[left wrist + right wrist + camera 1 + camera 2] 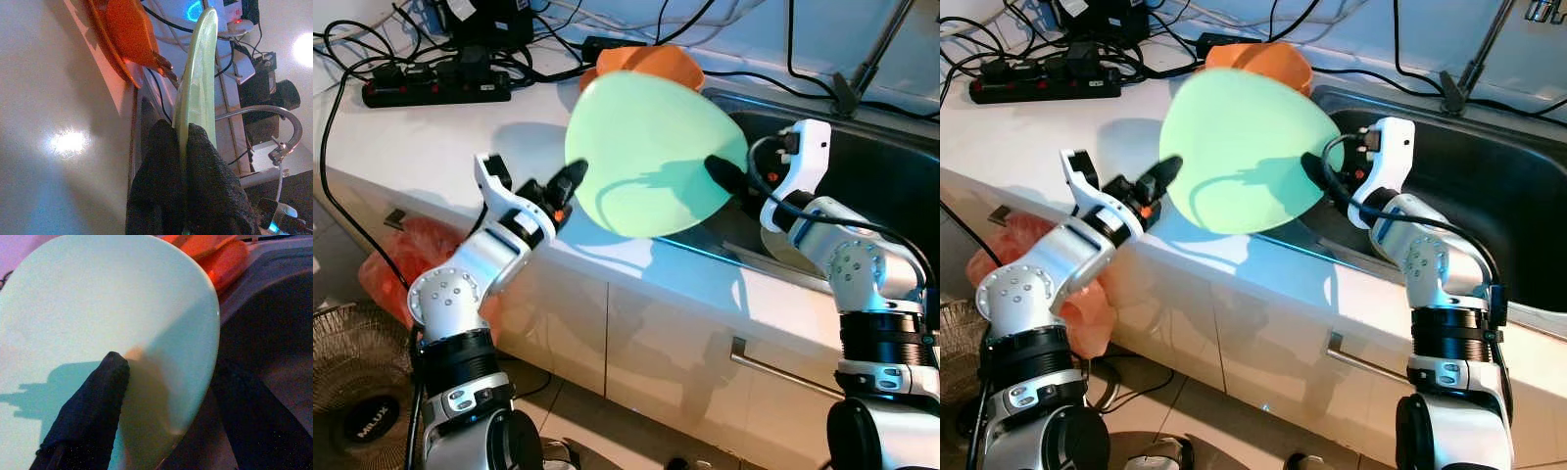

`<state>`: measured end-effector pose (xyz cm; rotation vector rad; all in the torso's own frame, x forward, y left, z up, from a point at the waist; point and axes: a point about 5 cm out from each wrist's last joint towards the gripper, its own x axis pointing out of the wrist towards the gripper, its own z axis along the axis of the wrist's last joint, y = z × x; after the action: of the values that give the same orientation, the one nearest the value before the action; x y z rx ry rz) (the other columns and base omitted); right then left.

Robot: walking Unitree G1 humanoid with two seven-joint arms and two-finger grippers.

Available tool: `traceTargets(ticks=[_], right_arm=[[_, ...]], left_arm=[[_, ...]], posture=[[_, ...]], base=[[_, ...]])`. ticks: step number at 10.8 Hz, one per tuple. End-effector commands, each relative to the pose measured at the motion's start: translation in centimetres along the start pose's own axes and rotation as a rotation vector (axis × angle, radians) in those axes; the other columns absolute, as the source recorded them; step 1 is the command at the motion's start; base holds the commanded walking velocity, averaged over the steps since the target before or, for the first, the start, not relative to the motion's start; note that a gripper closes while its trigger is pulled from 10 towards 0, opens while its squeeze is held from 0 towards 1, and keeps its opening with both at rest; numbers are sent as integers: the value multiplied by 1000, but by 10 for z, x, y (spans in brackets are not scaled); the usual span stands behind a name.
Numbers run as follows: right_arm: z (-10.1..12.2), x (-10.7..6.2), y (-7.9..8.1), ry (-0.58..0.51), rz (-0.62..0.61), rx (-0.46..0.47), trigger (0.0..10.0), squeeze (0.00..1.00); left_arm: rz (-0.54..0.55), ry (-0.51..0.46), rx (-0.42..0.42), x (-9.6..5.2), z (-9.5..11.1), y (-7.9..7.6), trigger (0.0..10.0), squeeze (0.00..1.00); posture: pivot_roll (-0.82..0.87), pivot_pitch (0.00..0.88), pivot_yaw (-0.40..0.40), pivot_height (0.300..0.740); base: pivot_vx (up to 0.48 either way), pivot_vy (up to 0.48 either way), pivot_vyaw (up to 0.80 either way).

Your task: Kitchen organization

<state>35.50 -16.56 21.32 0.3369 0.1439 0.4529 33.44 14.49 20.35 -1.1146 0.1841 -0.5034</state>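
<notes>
Left eye: both grippers on plate [651, 152]

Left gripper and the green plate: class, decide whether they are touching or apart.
Touching. The left wrist view shows the left gripper with its jaws closed on either side of the green plate's rim, no gap visible.

"MILUX" in white on the black fan [362, 411] hub
</notes>
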Motion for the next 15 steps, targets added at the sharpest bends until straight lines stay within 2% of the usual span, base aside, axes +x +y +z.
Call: traceTargets(ticks=[1, 2, 3, 7, 10, 14, 15], right_arm=[[2, 1, 5, 3, 32, 26, 10000, 0], [3, 1, 6, -5, 49, 42, 4196, 0], [5, 0, 6, -10, 54, 63, 0, 0], [8, -2, 12, 2, 135, 227, 0, 0], [11, -3, 16, 8, 173, 274, 0, 0], [9, -5, 15, 22, 165, 278, 0, 0], [11, -5, 14, 9, 159, 284, 0, 0]], left_arm=[[-132, 0, 1, 5, 3, -24, 0, 0], [-148, 9, -10, 6, 0, -27, 0, 0], [-162, 21, -11, 7, -2, -28, 0, 0], [-185, 52, -35, 6, -8, -22, 0, 0], [-177, 50, -14, 5, -6, -20, 0, 0], [-170, 72, 19, 5, -10, -20, 0, 0], [-158, 88, 56, 4, -12, -20, 2314, 0]], posture=[[135, 93, -20, 740], [134, 93, -18, 740], [134, 93, -18, 740], [128, 91, -19, 740], [128, 89, -20, 740], [125, 91, -23, 740], [124, 91, -24, 740]], base=[[0, 0, 0], [0, 0, 0], [0, 0, 0], [0, 0, 0], [0, 0, 0], [0, 0, 0], [0, 0, 0]])
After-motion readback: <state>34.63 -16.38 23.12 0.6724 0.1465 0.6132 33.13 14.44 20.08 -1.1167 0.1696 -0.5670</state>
